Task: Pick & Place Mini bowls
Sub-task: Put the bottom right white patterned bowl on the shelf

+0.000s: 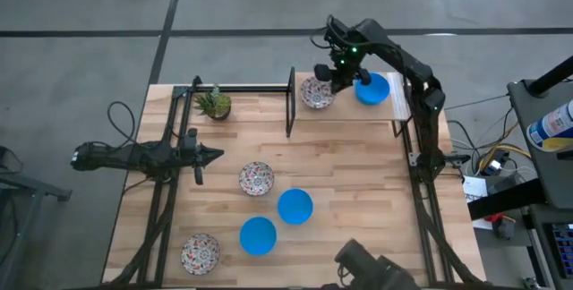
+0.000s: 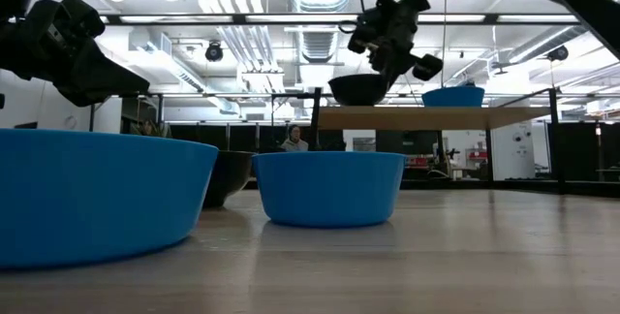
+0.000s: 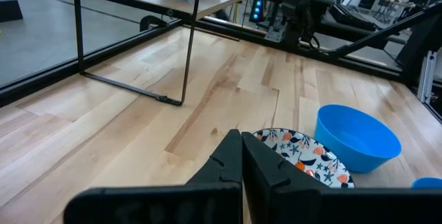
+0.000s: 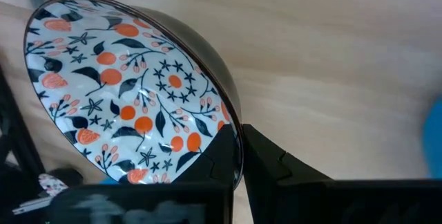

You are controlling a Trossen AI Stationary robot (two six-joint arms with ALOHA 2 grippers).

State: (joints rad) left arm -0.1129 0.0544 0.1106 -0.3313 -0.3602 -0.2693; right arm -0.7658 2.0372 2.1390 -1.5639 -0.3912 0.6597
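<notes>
My right gripper [image 1: 333, 75] is shut on a floral mini bowl [image 1: 316, 92] over the left part of the raised wooden shelf [image 1: 349, 111] at the table's far side. A blue mini bowl [image 1: 372, 88] stands on the shelf to its right. On the table rest two more floral bowls [image 1: 256, 179] [image 1: 200, 253] and two blue bowls [image 1: 295, 207] [image 1: 258, 235]. My left gripper [image 1: 215, 154] waits shut at the table's left, well above the wood, with a floral bowl [image 3: 304, 156] and a blue bowl [image 3: 356, 137] beyond it. My right gripper holds the floral bowl by its rim [image 4: 233, 117], on the side nearest the blue shelf bowl. One finger [image 4: 221, 156] is inside on the patterned face and the other [image 4: 276, 163] against the dark outer wall. The fingers slant down from above. The bowl [image 2: 360, 88] hangs about level, close over the shelf top.
A small potted plant [image 1: 214, 104] stands at the far left of the table. The shelf's black metal frame [image 1: 290, 102] runs upright beside the held bowl, with a rail along the far edge. A person [image 2: 293, 138] sits in the room beyond.
</notes>
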